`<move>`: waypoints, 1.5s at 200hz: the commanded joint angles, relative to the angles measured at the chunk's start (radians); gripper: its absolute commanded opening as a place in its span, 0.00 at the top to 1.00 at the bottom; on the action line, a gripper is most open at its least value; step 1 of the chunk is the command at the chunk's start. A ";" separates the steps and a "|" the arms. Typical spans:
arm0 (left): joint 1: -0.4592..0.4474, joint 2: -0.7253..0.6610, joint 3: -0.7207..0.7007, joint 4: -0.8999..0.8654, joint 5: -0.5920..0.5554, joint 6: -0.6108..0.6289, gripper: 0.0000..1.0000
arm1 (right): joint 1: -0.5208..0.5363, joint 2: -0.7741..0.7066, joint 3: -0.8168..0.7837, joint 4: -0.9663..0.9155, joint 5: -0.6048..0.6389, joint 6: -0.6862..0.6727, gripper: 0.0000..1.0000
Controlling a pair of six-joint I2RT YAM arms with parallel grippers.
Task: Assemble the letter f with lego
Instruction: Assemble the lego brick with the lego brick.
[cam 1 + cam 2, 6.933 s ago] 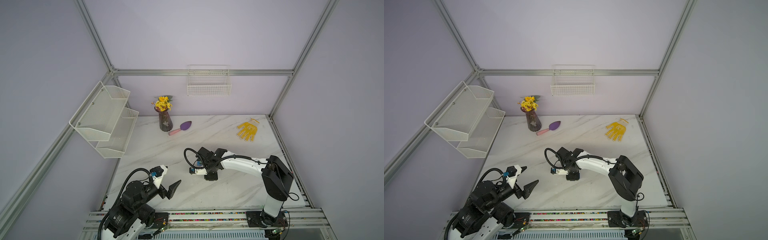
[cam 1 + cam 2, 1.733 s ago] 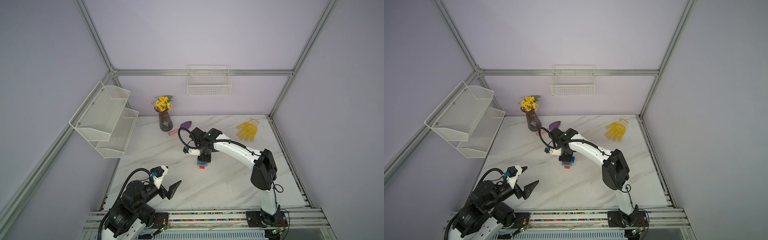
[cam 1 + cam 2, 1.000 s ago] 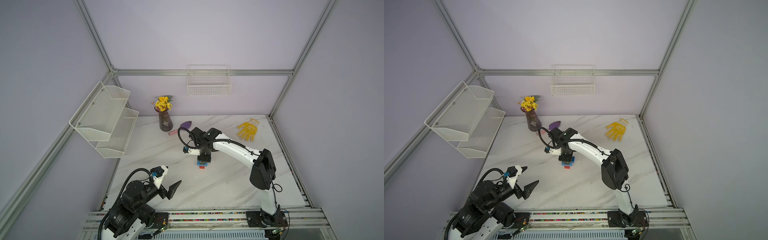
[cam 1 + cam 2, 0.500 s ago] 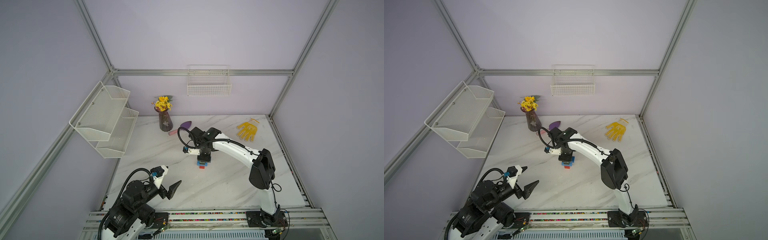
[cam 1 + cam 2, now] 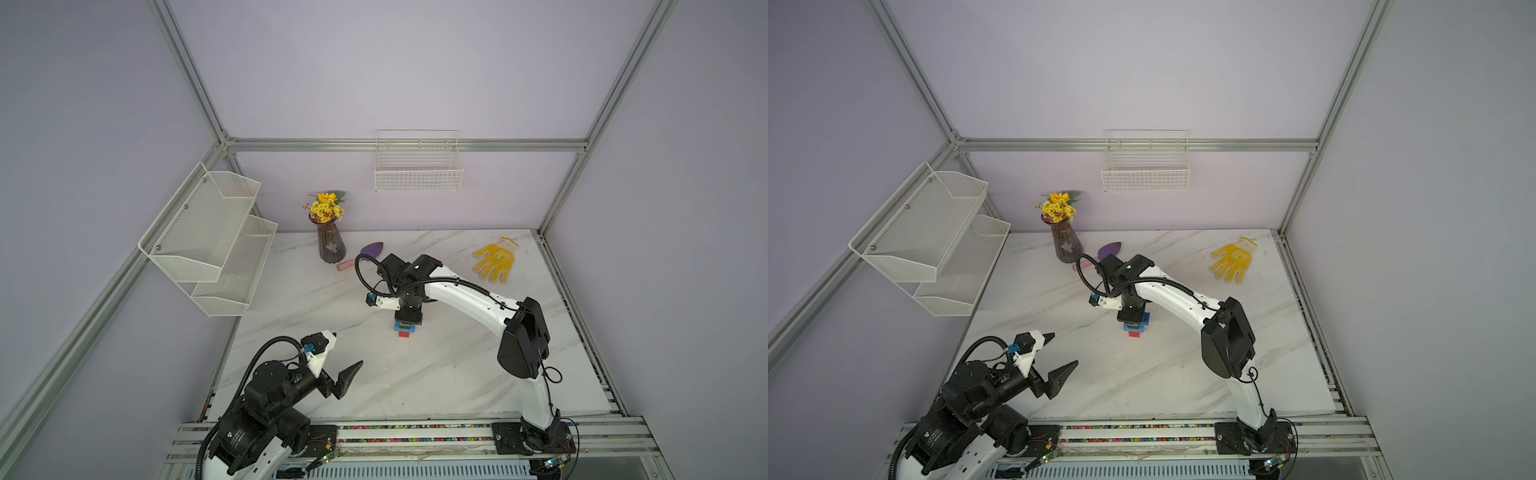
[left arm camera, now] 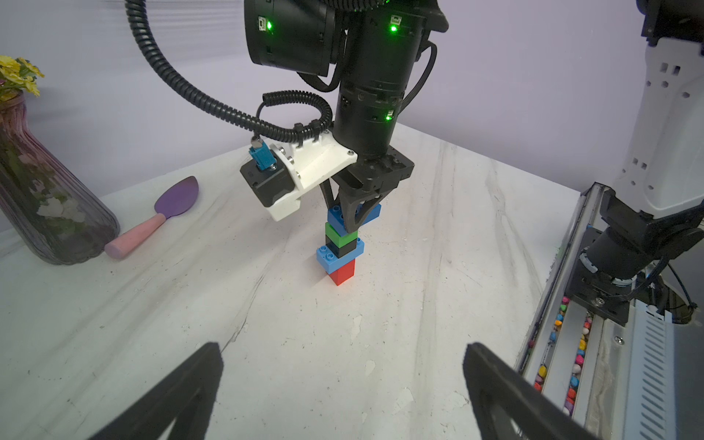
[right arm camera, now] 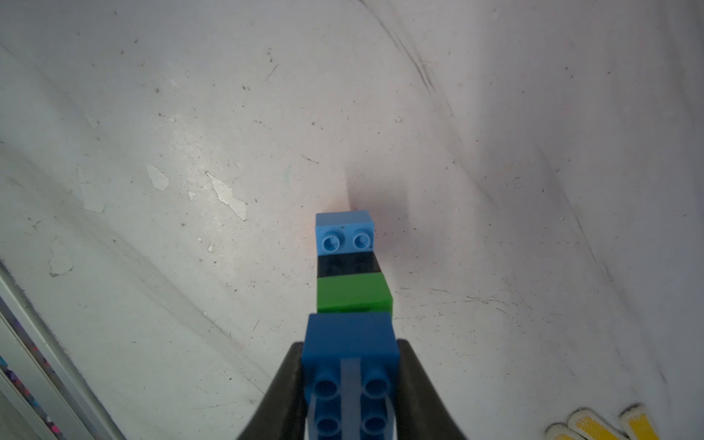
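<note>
The marble worktop [image 5: 457, 374] carries everything. The right arm [image 5: 465, 293] stretches from the front edge near the right corner to the worktop's middle, its right end effector [image 6: 352, 224] pointing down and clamped narrow on the dark blue brick [image 7: 350, 343]. The left end effector [image 6: 341, 348] hangs over the front left corner, spread wide and holding nothing. At mid-worktop the letter f [image 6: 341, 251] stands upright: dark blue on top, then the green brick [image 6: 335, 234], black brick [image 6: 337, 247], light blue brick [image 6: 327, 260] and, touching the worktop, the red brick [image 6: 344, 272]; both blue ones jut sideways.
</note>
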 commanded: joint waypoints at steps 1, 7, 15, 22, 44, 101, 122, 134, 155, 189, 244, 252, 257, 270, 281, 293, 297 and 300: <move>-0.004 0.008 -0.014 0.031 0.002 0.019 0.00 | 0.001 0.006 0.021 -0.042 0.009 -0.002 0.94; -0.004 0.008 -0.015 0.031 0.002 0.019 0.00 | 0.001 0.002 0.019 -0.041 0.008 -0.002 0.94; -0.004 0.008 -0.014 0.031 0.001 0.019 0.00 | 0.001 0.000 0.021 -0.039 0.008 -0.004 0.94; -0.004 0.008 -0.014 0.031 0.001 0.019 0.00 | 0.001 -0.001 0.025 -0.040 0.007 -0.002 0.94; -0.004 0.008 -0.014 0.031 0.003 0.019 0.00 | 0.001 -0.001 0.028 -0.038 0.006 -0.003 0.94; -0.005 0.007 -0.014 0.031 0.000 0.019 0.00 | -0.001 -0.012 0.039 -0.024 -0.012 -0.016 0.94; -0.004 0.007 -0.014 0.031 0.001 0.019 0.00 | -0.001 -0.015 0.042 -0.022 -0.020 -0.018 0.94; -0.004 0.007 -0.014 0.031 0.001 0.019 0.00 | -0.002 -0.018 0.044 -0.018 -0.026 -0.019 0.94; -0.004 0.007 -0.014 0.031 -0.001 0.019 0.00 | -0.002 -0.020 0.049 -0.020 -0.030 -0.019 0.94; -0.004 0.004 -0.014 0.031 -0.001 0.019 0.00 | -0.011 -0.010 0.048 -0.022 -0.030 -0.018 0.94; -0.004 0.003 -0.014 0.031 -0.004 0.019 0.00 | -0.022 0.007 0.041 -0.022 -0.038 -0.022 0.94; -0.005 0.003 -0.014 0.031 -0.003 0.019 0.00 | -0.024 0.009 0.040 -0.021 -0.038 -0.022 0.94; -0.004 0.004 -0.014 0.031 -0.004 0.020 0.00 | -0.024 0.011 0.040 -0.021 -0.039 -0.022 0.94; -0.004 0.004 -0.014 0.031 -0.004 0.019 0.00 | -0.026 0.013 0.041 -0.024 -0.043 -0.021 0.94; -0.004 0.004 -0.014 0.031 -0.004 0.019 0.00 | -0.026 0.014 0.042 -0.024 -0.046 -0.020 0.94; -0.004 0.004 -0.014 0.031 -0.003 0.019 0.00 | -0.026 0.015 0.042 -0.026 -0.051 -0.020 0.94; -0.005 0.004 -0.014 0.031 -0.004 0.019 0.00 | -0.027 0.017 0.042 -0.027 -0.051 -0.020 0.95; -0.004 0.005 -0.014 0.031 -0.005 0.019 0.00 | -0.027 0.017 0.042 -0.027 -0.051 -0.019 0.94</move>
